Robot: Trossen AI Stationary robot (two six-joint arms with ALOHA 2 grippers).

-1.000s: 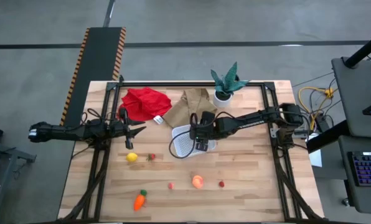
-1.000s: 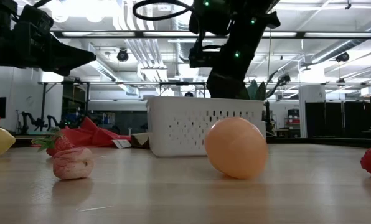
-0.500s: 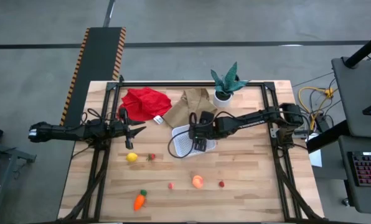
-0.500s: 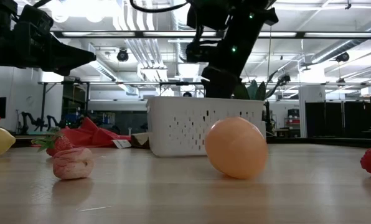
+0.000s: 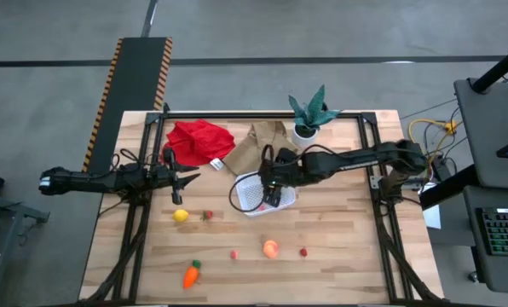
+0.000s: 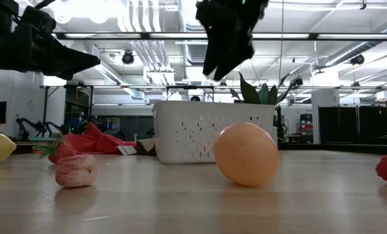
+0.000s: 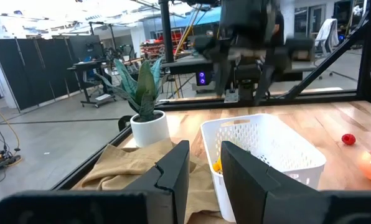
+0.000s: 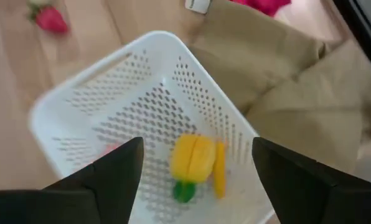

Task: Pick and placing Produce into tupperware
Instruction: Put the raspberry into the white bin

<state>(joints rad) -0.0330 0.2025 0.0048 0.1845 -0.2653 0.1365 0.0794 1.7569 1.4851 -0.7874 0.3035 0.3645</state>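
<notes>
Right pincer (image 8: 192, 180), fingers apart, hovers above the tupperware (image 5: 256, 193) holding a yellow pepper (image 8: 193, 157).

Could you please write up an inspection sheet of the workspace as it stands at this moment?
Surface: wooden table, framed by dark rails.
Job's things: white perforated tupperware near the table's middle, holding a yellow pepper; outside it lie the lemon, a strawberry, a pink berry, the peach fruit, a red berry and the carrot.
Clutter: red cloth, tan cloth, potted plant along the far edge.
Grippers: right gripper open above the tupperware, empty; left gripper open, empty, beside the red cloth.
Cables: black loop by the right gripper; yellow cables off the table's right.
Surroundings: keyboard at right; workshop room behind.
</notes>
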